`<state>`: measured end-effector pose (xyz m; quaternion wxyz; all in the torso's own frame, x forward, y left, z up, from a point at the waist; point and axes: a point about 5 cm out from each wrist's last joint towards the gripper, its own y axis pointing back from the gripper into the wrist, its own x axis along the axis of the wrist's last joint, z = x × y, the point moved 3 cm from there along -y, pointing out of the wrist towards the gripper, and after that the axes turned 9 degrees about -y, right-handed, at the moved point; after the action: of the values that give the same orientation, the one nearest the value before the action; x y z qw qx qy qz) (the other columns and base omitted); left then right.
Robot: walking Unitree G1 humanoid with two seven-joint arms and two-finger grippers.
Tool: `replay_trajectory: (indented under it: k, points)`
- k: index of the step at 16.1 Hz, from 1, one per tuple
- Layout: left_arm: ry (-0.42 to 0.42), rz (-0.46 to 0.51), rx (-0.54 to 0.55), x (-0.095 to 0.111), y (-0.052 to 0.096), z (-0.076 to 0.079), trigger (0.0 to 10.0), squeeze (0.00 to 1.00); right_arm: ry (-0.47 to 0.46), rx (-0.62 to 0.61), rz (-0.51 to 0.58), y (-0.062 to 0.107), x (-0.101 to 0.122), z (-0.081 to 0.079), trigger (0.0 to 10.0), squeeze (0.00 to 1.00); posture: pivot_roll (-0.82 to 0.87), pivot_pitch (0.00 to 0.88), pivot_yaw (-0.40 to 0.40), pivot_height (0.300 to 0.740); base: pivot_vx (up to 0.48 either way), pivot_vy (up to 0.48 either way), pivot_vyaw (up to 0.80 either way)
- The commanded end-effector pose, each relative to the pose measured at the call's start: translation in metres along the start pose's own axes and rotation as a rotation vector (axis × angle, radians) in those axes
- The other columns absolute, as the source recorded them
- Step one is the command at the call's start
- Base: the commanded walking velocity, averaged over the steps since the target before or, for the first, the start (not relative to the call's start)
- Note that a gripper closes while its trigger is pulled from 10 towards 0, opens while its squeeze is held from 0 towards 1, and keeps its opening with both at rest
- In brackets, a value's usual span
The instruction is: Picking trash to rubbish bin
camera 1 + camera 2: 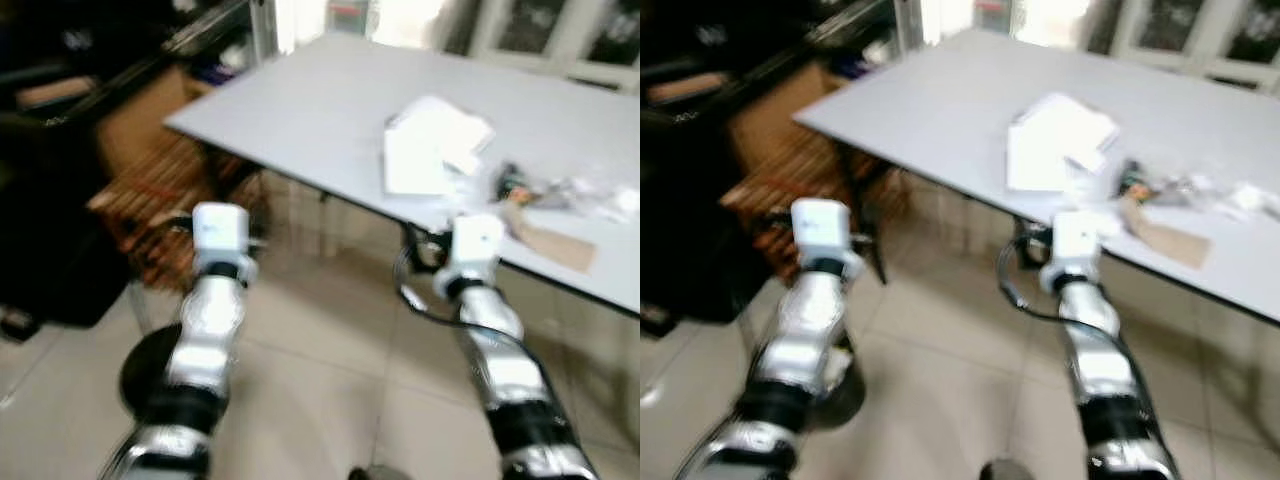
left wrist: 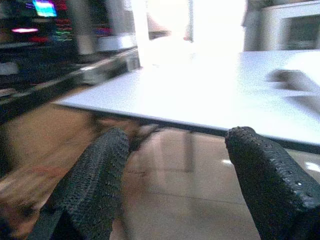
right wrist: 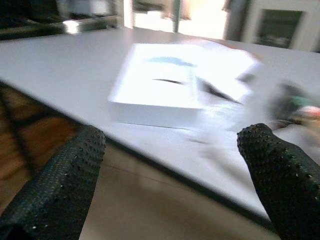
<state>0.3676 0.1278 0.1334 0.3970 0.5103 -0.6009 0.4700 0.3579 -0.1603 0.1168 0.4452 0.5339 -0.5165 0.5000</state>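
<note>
On the grey table (image 1: 320, 110) lies a stack of flat white boxes (image 1: 432, 145), seen close in the right wrist view (image 3: 160, 90). To its right near the table's edge lie a piece of brown paper (image 1: 550, 243), crumpled clear wrappers (image 1: 590, 195) and a small dark green item (image 1: 512, 182). My right gripper (image 3: 172, 145) is open and empty, just in front of the table's edge and facing the boxes. My left gripper (image 2: 175, 150) is open and empty too, out from the table's left corner. All views are blurred.
A brown wooden rack (image 1: 150, 180) and dark furniture stand to the left of the table. A black round rubbish bin sits on the tiled floor by my left arm. A black cable (image 1: 415, 295) runs along my right arm to its gripper.
</note>
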Motion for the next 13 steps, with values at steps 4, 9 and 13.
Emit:
replay_trajectory:
  k: [4,9,13]
  points:
    - [-0.022,0.003,0.010,0.0000,-0.0014,-0.0093,10.0,0.00,-0.016,0.017,-0.002,-0.0018,0.0005,-0.0075,10.0,0.00,-0.05,0.056,0.032,0.740,0.000,0.000,-0.80]
    - [-0.029,0.007,0.009,0.0017,-0.0018,-0.0093,10.0,0.00,-0.026,0.015,0.016,-0.0005,0.0022,-0.0078,10.0,0.00,-0.05,0.070,0.031,0.740,0.000,0.000,-0.29]
    - [-0.034,-0.004,0.019,0.0006,-0.0021,-0.0112,10.0,0.00,-0.022,0.011,0.015,-0.0005,0.0030,-0.0065,10.0,0.00,-0.05,0.083,0.027,0.740,0.000,0.000,0.00]
